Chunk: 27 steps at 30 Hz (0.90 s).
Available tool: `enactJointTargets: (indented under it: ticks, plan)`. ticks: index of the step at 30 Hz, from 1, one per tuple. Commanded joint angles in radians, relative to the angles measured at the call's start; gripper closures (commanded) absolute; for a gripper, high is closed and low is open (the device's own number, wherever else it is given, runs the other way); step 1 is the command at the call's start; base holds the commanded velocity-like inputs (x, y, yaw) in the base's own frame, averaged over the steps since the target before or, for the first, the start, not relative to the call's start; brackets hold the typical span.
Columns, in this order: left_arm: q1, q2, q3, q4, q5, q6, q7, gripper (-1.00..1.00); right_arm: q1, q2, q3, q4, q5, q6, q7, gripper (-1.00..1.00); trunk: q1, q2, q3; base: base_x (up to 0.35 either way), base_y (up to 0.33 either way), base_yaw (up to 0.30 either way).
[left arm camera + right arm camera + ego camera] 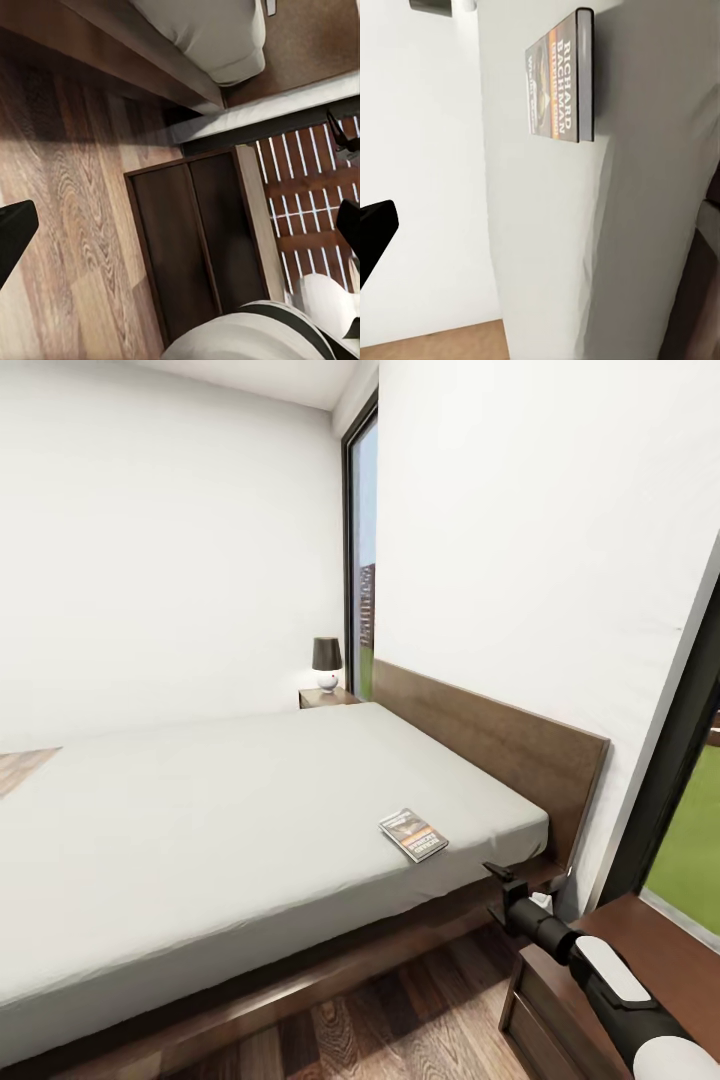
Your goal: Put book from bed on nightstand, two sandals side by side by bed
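Mattress fabric, smooth and pale grey-beige, covers the bed (250,810) across the head view, set in a dark brown wooden frame with a flat plank headboard (500,745). The book (413,834), a thin rectangular paperback with an orange band, lies flat on the mattress near the corner by the headboard, just beyond the right tool (505,895) and apart from it. That tool is black and angular at the end of a dark and white arm; whether it stands wide or narrow cannot be told here. Beneath the arm sits a glossy reddish-brown nightstand (650,945). A second nightstand (325,698) on the bed's far side carries a dark-shaded lamp (327,660) on a round white base. The floor (400,1020) is grained wood plank.

In the left wrist view, two black fingertips (15,236) of the left tool show, one at each side, over the plank floor and the nightstand's panelled drawer fronts (199,247).

In the right wrist view, the book (561,79) rests on the mattress ahead of the tool, untouched, its cover printed with white lettering.
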Motion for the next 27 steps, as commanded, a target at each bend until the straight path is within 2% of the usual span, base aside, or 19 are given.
enactJointTargets:
  ticks: [1, 27]
  plan:
    - [0.000, 0.000, -0.008, 0.000, 0.007, -0.002, -0.002, -1.00, -0.001, 0.000, -0.001, 0.001, -0.003, 0.004, 0.001, -1.00, 0.000, 0.000, -0.001, 0.000, 0.000, 0.000]
    - [0.000, -0.007, -0.010, 0.000, 0.008, -0.001, 0.006, -1.00, -0.001, -0.001, -0.002, 0.001, -0.003, 0.003, -0.006, -1.00, 0.000, 0.000, -0.001, 0.000, 0.000, 0.000]
